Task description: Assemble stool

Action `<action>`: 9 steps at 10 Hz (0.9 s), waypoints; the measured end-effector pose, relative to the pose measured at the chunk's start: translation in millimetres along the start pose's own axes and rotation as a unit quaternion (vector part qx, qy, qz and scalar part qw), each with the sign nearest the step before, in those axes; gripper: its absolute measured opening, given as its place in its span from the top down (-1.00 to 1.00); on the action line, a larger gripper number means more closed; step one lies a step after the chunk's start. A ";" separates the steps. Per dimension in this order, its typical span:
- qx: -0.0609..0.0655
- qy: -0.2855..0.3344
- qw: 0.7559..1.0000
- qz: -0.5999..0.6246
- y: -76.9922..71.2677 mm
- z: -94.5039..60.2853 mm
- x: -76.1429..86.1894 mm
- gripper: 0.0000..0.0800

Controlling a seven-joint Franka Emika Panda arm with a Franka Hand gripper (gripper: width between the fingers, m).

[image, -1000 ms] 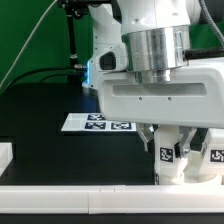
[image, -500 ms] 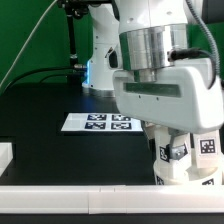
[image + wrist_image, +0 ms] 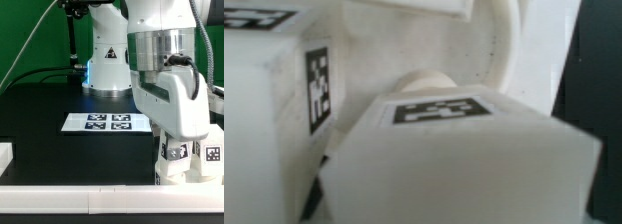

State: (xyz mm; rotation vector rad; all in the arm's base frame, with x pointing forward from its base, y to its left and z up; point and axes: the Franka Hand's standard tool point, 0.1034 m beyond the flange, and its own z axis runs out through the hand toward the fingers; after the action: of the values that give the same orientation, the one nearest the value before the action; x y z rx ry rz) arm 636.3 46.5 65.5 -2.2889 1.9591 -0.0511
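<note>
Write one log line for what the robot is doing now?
step: stool assembly | arm: over stool parts | marker board: on table | grip: unclear

My glossy white plastic arm housing carries a brushed, silvery metal wrist collar. Beneath me stand matt white plastic blocky stool legs, smooth-faced, each bearing a flat black-and-white printed square tag. In the wrist view, one chunky white plastic leg shows a slightly chalky, unpolished finish. The black table surface looks matt and even. The thin white marker board seems smooth and paper-flat.
</note>
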 end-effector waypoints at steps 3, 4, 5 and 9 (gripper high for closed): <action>0.000 0.000 1.000 -0.017 -0.1 0.1 -0.6 -0.45; -0.005 -0.004 0.999 -0.043 -0.4 -2.8 -1.7 -0.59; -0.018 -0.018 0.995 -0.096 -2.9 -17.2 -5.9 -0.61; -0.016 -0.036 0.950 -0.310 -13.0 -42.3 -18.8 -0.62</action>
State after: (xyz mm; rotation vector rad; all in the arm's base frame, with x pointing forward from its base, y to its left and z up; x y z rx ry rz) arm 641.5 63.8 110.1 -2.7815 1.1416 0.0051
